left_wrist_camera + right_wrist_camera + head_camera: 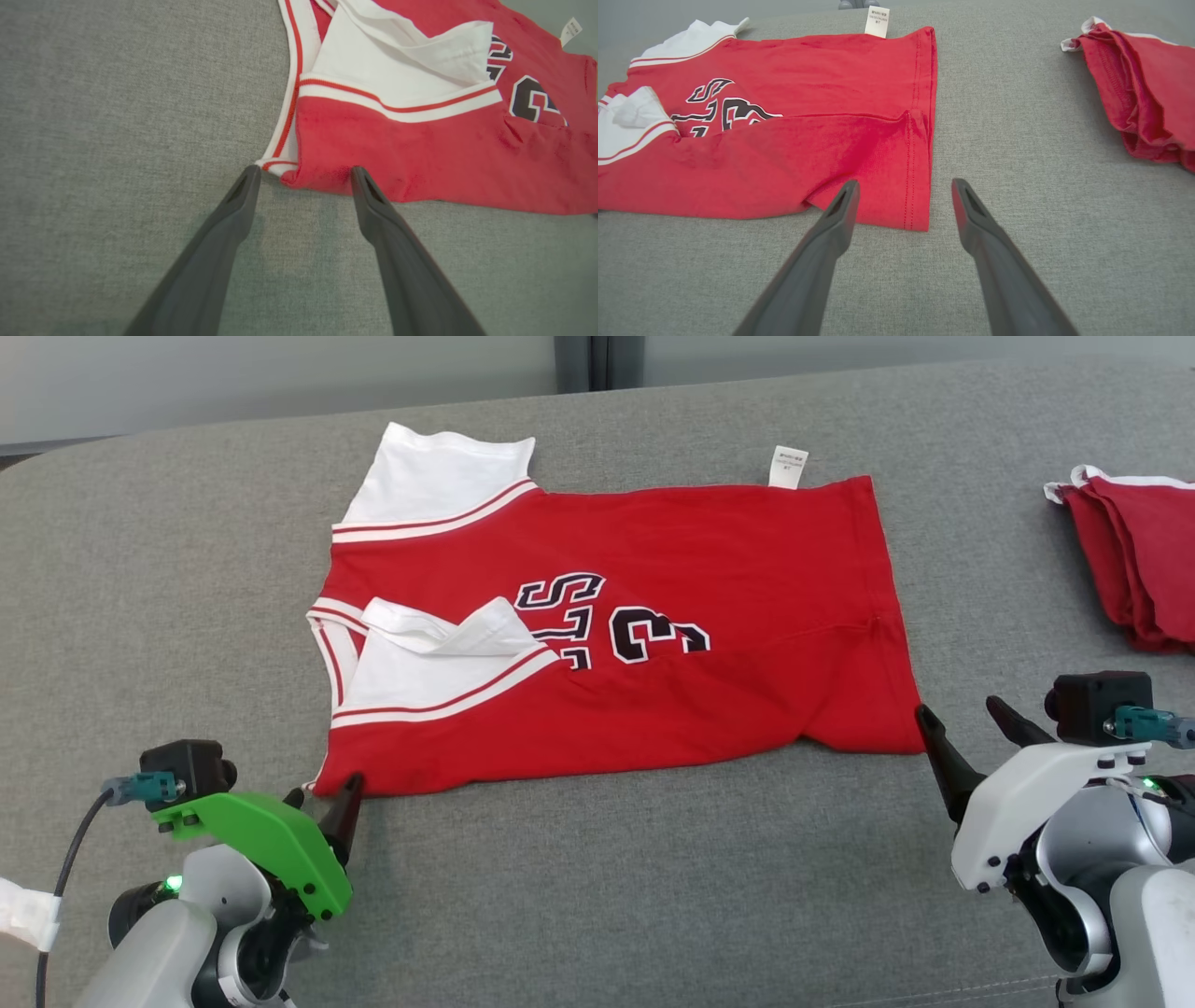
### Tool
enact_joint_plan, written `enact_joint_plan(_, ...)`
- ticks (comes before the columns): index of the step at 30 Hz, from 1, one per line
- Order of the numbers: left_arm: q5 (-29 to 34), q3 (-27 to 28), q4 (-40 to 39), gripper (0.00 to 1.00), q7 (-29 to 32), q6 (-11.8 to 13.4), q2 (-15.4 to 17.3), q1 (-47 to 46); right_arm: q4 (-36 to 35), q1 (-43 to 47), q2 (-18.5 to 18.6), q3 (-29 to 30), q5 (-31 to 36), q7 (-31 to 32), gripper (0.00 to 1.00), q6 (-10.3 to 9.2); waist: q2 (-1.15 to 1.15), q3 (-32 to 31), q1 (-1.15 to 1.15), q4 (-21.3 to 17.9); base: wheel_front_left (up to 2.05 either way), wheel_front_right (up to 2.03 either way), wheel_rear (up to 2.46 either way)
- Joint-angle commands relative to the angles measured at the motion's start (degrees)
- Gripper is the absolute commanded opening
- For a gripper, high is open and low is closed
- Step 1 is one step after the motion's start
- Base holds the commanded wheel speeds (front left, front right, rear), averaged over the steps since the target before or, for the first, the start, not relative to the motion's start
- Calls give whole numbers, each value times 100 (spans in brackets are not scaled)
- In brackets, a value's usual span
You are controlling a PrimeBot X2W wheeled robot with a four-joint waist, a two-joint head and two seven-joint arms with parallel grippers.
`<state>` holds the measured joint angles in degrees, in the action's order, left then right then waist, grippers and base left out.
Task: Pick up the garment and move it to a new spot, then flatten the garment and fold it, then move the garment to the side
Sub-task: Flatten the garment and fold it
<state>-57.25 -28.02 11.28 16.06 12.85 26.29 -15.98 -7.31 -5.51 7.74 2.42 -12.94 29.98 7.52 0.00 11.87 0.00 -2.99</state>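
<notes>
Grey fabric surface (pixel 597 896); 2nd red garment (pixel 1144 560) w/ white trim, folded, at far right.

print (pixel 565 627): black characters with white outline, on the chest of the red garment (pixel 747 560), lying sideways
readable: "S" (pixel 560 590) and "3" (pixel 644 637); the rest is covered mostly by a folded red flap at their 6 o'clock
tag (pixel 789 467): white, on the garment edge at 1 o'clock; print too small to read

Left gripper (pixel 303 173), jaws spread, at the red jersey's (pixel 420 158) corner on grey fabric (pixel 117 116)
</notes>
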Motion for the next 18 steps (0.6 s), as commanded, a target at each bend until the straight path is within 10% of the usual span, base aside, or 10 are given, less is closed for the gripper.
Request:
enact_joint_plan(1,-81,63,129,100,10,65,-28,-104,18,-95,6,-51,-17,-39,100,-7,0,56,0,-78,0,0,0)
enact_joint_plan(7,-252,236,524,100,-83,123,-201,-169,204,-192,30,-165,-10,-76,100,-7,0,78,0,-153,0,0,0)
enact_joint_plan(11,-265,164,637,0,-54,42,-277,-198,461,-218,22,-192,-27,-55,100,-7,0,62,0,-156,0,0,0)
enact_joint_plan(18,-286,149,516,0,-127,-82,-261,-166,1180,-460,-70,-35,-24,-152,100,-7,0,46,0,-52,0,0,0)
